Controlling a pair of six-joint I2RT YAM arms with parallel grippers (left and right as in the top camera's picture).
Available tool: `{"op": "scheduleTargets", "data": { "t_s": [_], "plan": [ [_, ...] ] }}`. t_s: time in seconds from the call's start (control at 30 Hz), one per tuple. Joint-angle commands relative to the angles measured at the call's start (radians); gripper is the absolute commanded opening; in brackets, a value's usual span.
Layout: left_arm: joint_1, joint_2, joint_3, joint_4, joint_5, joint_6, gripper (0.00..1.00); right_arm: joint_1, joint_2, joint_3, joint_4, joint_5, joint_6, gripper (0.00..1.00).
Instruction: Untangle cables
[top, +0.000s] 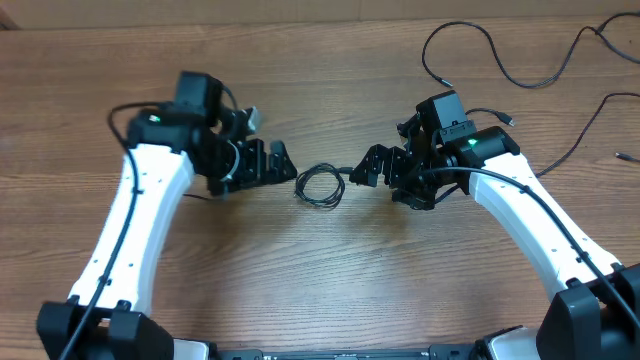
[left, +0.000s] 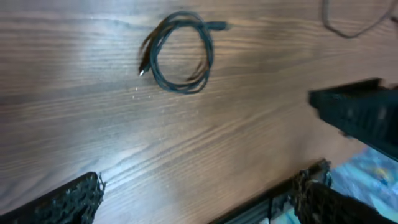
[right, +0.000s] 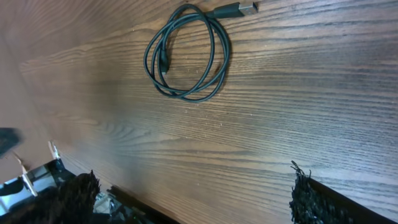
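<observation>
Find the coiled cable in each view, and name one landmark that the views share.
Overhead: the coiled cable lies at centre, between the left hand and the right hand.
Left wrist: upper middle.
Right wrist: top centre.
Shared landmark: the wood-grain table under it.

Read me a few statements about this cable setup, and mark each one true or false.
1. The coiled cable lies on the table between the left end effector and the right end effector. True.
2. The left end effector is clamped on the coiled cable. False: it is open and empty.
3. Several loose cables lie toward the table's far right corner. True.
4. The right end effector holds the coiled cable off the table. False: it is open, and the coiled cable lies flat on the wood.
</observation>
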Motion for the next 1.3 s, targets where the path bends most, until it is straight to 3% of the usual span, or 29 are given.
{"op": "scheduleTargets", "data": {
  "t_s": [0.0, 0.17, 0.33, 0.47, 0.63, 0.9, 1.03, 1.27],
  "plan": [
    [0.008, -0.004, 0.082, -0.025, 0.045, 0.104, 0.99, 0.004, -0.002, -0.004, 0.008, -0.007, 0.005, 1.0],
    [-0.009, 0.003, 0.078, -0.005, 0.022, 0.084, 1.0, 0.004, -0.002, -0.004, 0.024, -0.01, 0.005, 1.0],
    [-0.032, 0.03, 0.045, -0.005, -0.164, -0.031, 0.99, 0.004, -0.002, -0.004, 0.058, -0.01, 0.005, 1.0],
    [-0.05, 0.068, 0.012, 0.014, -0.165, -0.035, 0.99, 0.004, -0.002, -0.004, 0.071, -0.01, 0.027, 1.0],
    [-0.082, 0.15, -0.013, 0.08, -0.165, -0.035, 0.88, 0.004, -0.002, -0.004, 0.071, -0.01, 0.027, 1.0],
    [-0.14, 0.285, -0.013, 0.147, -0.156, -0.037, 0.82, 0.004, -0.002, -0.004, 0.071, -0.01, 0.027, 1.0],
    [-0.165, 0.353, -0.013, 0.176, -0.156, -0.068, 0.69, 0.004, -0.002, -0.004, 0.068, -0.01, 0.027, 1.0],
    [-0.182, 0.444, -0.013, 0.224, -0.163, -0.116, 0.58, 0.004, -0.002, -0.004, 0.05, -0.009, 0.026, 1.0]
  ]
}}
